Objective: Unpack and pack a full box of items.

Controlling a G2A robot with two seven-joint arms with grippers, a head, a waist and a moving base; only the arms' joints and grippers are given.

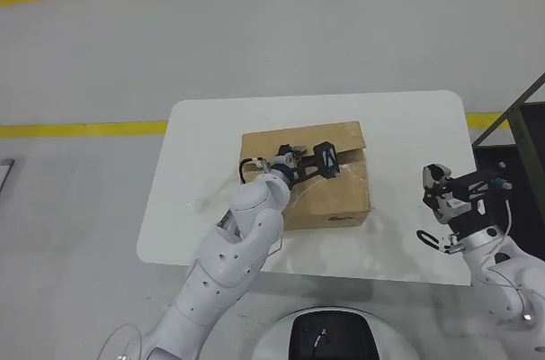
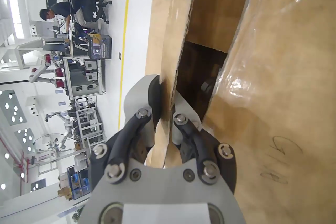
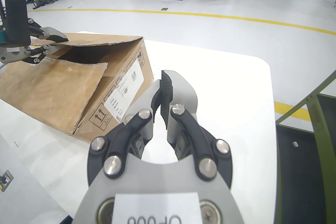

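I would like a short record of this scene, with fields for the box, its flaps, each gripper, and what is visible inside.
box: cardboard box on the white table, top partly open
left arm: left gripper shut on the edge of the raised flap
second flap: lower flap slopes slightly up over the opening
right arm: right gripper shut, holding nothing, over the table beside the box
contents: interior dark, items cannot be told
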